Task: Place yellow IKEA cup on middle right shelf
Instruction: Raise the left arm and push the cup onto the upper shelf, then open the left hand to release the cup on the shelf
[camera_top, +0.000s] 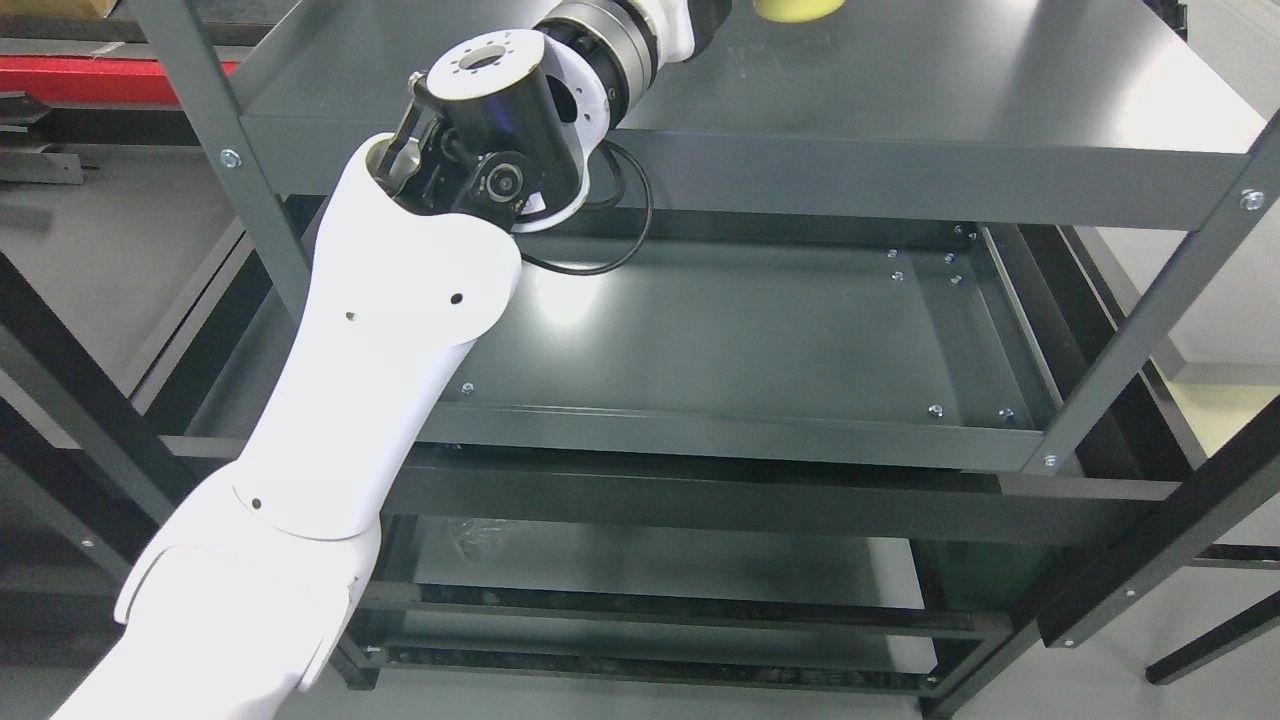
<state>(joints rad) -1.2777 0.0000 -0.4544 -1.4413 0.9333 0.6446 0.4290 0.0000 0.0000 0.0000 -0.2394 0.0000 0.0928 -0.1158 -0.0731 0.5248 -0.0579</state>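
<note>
The yellow round cup (797, 9) is at the very top edge of the picture. I can see only its bottom part, a small yellow curve. It sits on, or just over, the top grey metal shelf (950, 90), a little right of the middle. I cannot tell if it touches the shelf.

My left arm (400, 330) comes up from the lower left corner. It is big and white, with a black joint (505, 120) and a silver ring near the wrist. A thin black cable (620, 250) loops under the joint. The arm reaches over the front rail of the top shelf and runs out of the picture just left of the cup. My hand is cut off by the top edge, so I cannot tell if my fingers are apart, together, or holding the cup.

Below the top shelf is the dark grey middle shelf (760, 340). It is flat, with small silver screws near its edges and a bright patch of light on its left side. A lower shelf (650, 560) shows under that one. Grey slanted posts (1150, 320) hold the shelves at the corners.

My right arm does not show anywhere.
</note>
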